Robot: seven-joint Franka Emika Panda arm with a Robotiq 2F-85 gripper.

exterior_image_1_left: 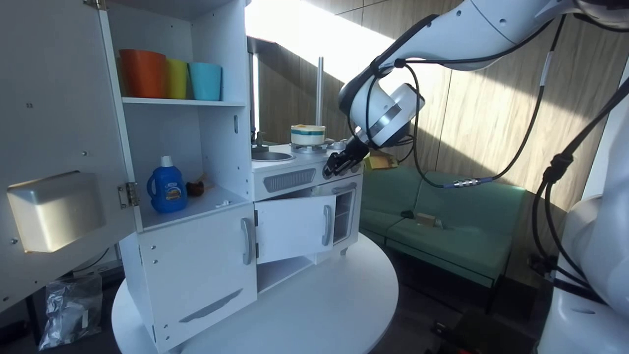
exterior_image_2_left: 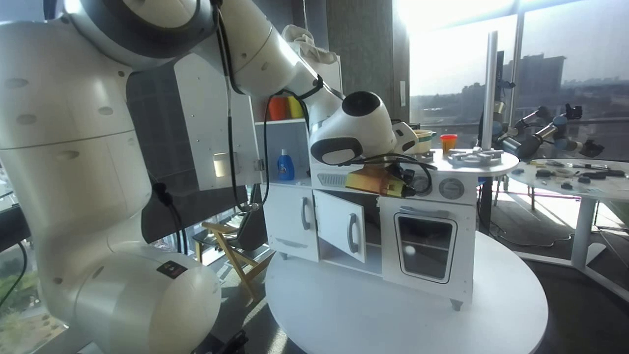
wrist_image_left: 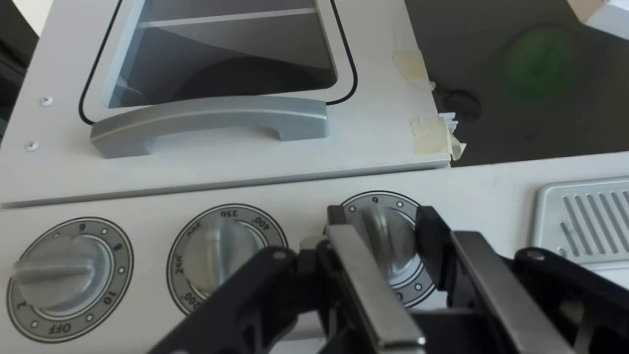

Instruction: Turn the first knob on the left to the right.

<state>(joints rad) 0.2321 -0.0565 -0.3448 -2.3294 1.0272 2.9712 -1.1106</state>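
The kitchen's three silver knobs show in the wrist view, whose picture stands upside down. The knob at the picture's right (wrist_image_left: 385, 241), beside the vent, is the kitchen's leftmost. Its ridge points near the 6 mark. My gripper (wrist_image_left: 381, 221) is around this knob, one finger on each side of its ridge. The right-hand finger is at the knob's edge; contact is unclear. The middle knob (wrist_image_left: 221, 255) and the far knob (wrist_image_left: 66, 273) are beside it. In an exterior view the gripper (exterior_image_1_left: 336, 164) is at the knob panel. The arm hides the leftmost knob in an exterior view.
The oven handle (wrist_image_left: 211, 120) juts out below the knobs. The vent (wrist_image_left: 594, 221) is beside the leftmost knob. A cabinet door (exterior_image_1_left: 295, 228) hangs partly open beneath the panel. A pot (exterior_image_1_left: 308, 135) stands on the stove above. A yellow block (exterior_image_2_left: 376, 182) is on the wrist.
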